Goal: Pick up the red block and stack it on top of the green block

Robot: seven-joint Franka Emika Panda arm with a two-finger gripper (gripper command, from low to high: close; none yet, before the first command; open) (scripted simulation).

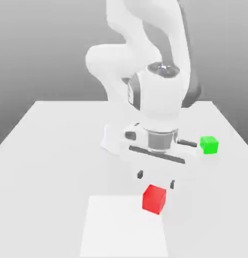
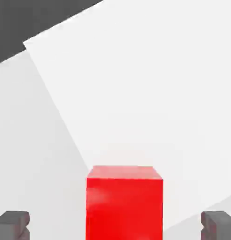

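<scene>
The red block rests on the white table near the front, on the edge of a lighter square patch. My gripper hovers just above and slightly behind it, fingers spread wide apart with nothing between them. In the hand view the red block stands centred between the two dark fingertips, which are well clear of its sides. The green block sits on the table further back toward the exterior view's right, just beside my hand.
A lighter white square lies on the table at the front. The arm's white body rises behind the hand. The table's far edge shows against a dark background in the hand view.
</scene>
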